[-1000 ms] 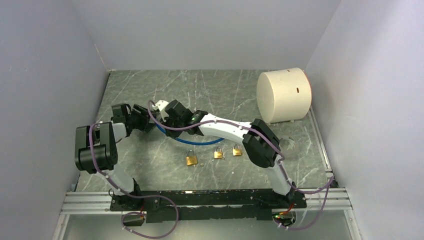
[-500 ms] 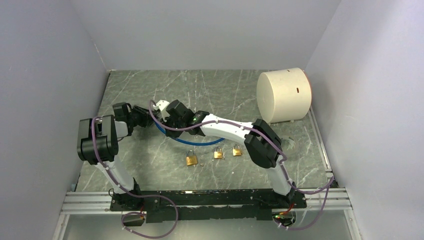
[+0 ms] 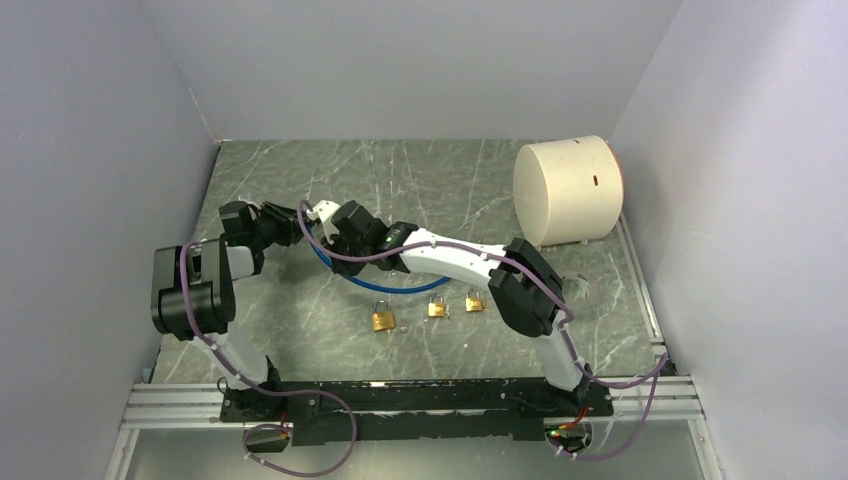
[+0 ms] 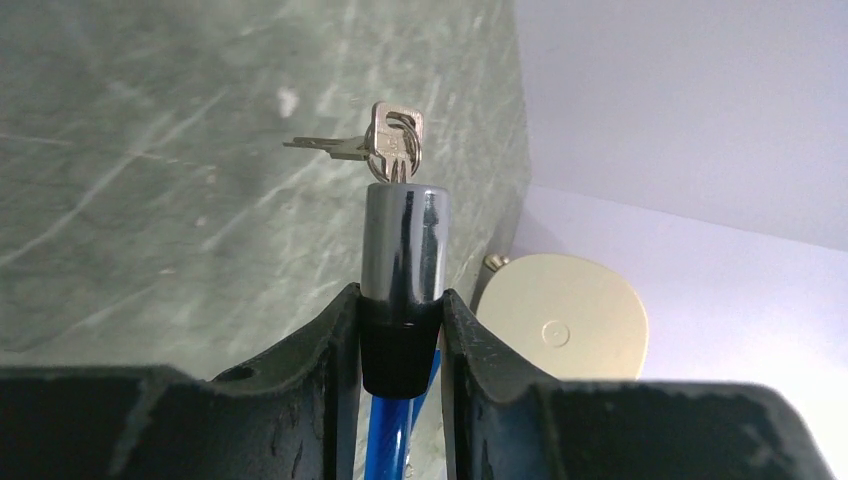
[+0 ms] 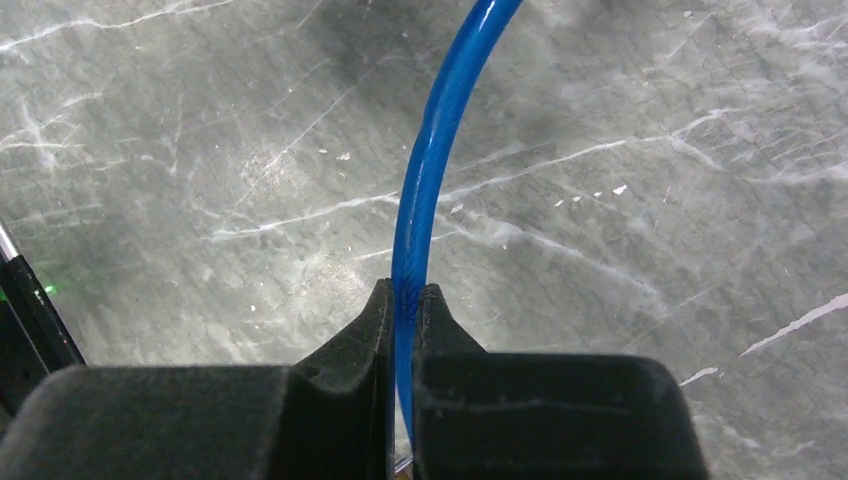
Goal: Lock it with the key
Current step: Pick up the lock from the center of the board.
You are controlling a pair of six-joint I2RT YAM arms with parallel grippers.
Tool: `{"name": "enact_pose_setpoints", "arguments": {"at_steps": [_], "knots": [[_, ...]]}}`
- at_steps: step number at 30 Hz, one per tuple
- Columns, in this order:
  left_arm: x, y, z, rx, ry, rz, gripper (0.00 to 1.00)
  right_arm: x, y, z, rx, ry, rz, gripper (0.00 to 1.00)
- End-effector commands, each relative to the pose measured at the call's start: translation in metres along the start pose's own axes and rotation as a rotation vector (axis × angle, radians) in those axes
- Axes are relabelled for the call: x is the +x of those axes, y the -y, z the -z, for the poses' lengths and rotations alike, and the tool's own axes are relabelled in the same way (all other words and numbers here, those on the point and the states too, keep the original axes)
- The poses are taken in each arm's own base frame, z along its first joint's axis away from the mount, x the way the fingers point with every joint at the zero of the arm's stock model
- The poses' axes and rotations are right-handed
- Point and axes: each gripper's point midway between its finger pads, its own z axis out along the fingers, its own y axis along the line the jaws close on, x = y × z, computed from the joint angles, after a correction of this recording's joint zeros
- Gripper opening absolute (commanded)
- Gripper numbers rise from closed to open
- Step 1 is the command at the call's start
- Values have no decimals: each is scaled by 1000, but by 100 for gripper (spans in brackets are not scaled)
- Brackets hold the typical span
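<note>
Keys (image 4: pixel 396 135) atop lock barrel (image 4: pixel 402 240); L wrist only

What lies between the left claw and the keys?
The lock's chrome barrel: the left claw grips its black end and the keys sit at its tip, shown in the left wrist view.

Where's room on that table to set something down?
Bare table along the back wall left of the cream drum, and between the padlocks and the arms' bases. Crowded left-centre: left gripper and right gripper hold the blue cable lock.
</note>
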Motion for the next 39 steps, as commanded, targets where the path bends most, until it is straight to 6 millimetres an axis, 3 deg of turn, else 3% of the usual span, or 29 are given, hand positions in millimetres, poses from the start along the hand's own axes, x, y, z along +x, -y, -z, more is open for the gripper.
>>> {"name": "enact_pose_setpoints", "arguments": {"at_steps": [1, 4, 15, 29, 39], "knots": [[0, 48, 18, 126, 0, -136, 26, -46, -1, 22, 23, 135, -13, 0], [5, 53, 21, 144, -23, -162, 35, -50, -1, 25, 21, 152, -12, 0], [26, 46, 21, 251, -111, -117, 48, -65, 6, 32, 50, 210, -15, 0], [22, 47, 13, 273, -128, -130, 28, -56, -5, 33, -16, 192, 15, 0], [25, 38, 7, 275, -157, -138, 36, -56, -15, 36, -76, 202, 39, 0]]}}
